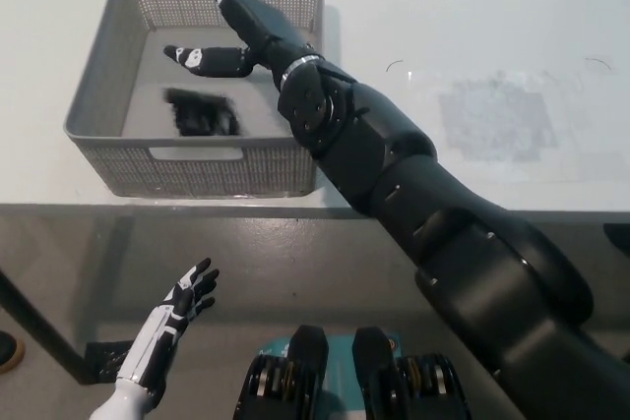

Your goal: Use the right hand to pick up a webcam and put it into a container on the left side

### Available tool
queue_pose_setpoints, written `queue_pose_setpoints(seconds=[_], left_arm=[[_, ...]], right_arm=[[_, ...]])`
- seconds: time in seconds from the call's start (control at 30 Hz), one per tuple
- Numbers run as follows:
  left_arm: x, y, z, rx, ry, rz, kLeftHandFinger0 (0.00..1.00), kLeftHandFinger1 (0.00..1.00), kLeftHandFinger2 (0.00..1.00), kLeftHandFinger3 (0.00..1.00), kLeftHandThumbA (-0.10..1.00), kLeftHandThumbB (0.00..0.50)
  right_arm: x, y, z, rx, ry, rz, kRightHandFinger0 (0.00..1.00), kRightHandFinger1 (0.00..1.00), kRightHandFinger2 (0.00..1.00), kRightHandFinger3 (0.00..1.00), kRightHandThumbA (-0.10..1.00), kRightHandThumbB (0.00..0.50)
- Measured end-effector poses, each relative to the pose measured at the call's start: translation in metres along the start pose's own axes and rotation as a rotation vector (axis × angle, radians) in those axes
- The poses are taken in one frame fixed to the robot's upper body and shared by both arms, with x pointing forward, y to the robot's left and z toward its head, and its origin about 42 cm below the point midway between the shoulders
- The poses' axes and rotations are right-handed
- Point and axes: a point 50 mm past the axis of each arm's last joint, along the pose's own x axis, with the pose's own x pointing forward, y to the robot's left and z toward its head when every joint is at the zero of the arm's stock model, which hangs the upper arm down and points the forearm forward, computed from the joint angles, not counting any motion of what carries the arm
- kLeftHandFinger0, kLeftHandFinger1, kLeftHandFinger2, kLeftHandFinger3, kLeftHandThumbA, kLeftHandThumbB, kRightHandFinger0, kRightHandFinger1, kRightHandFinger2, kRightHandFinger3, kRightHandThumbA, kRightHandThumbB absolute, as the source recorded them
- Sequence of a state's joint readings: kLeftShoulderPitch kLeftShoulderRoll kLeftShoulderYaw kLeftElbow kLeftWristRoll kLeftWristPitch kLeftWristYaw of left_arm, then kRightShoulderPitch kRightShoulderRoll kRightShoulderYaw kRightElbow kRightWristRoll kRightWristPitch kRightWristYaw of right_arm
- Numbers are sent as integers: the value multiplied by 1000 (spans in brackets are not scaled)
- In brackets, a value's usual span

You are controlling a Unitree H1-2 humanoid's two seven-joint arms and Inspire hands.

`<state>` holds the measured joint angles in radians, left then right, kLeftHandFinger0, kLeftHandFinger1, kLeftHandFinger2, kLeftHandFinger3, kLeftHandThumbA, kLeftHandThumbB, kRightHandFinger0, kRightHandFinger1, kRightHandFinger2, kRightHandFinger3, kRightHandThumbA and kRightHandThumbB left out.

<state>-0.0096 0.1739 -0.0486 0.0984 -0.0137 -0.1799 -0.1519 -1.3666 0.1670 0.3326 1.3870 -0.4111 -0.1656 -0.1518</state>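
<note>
A black webcam (202,112), motion-blurred, is inside the grey mesh basket (98,105) near its front wall, below my right hand. My black right hand (231,31) hovers over the basket with its fingers spread apart and nothing in them. Its arm reaches in from the bottom right across the basket's right rim. My white left hand (175,317) rests low at the lower left, below the table edge, fingers apart and holding nothing.
The basket stands on a white table (472,17) at the left, close to the front edge (413,211). A faint scuffed patch (492,120) marks the tabletop to the right of my arm.
</note>
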Motion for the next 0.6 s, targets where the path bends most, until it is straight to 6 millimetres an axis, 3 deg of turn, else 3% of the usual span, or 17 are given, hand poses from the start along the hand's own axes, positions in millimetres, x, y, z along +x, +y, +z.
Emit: queue_pose_setpoints(seconds=[0.23, 0.37, 0.6], left_arm=[[0, 0, 0, 1, 1, -5, 1000, 1000, 1000, 1000, 1000, 131], [0, -1, 0, 1, 1, -10, 1000, 1000, 1000, 1000, 1000, 126], [1, -1, 1, 4, 2, -13, 1000, 1000, 1000, 1000, 1000, 114]], right_arm=[[1, -18, -4, -10, -8, -30, 1000, 1000, 1000, 1000, 1000, 439], [3, -39, -1, 19, -38, -75, 1000, 1000, 1000, 1000, 1000, 419], [-4, -112, 19, 41, -190, -241, 1000, 1000, 1000, 1000, 1000, 377]])
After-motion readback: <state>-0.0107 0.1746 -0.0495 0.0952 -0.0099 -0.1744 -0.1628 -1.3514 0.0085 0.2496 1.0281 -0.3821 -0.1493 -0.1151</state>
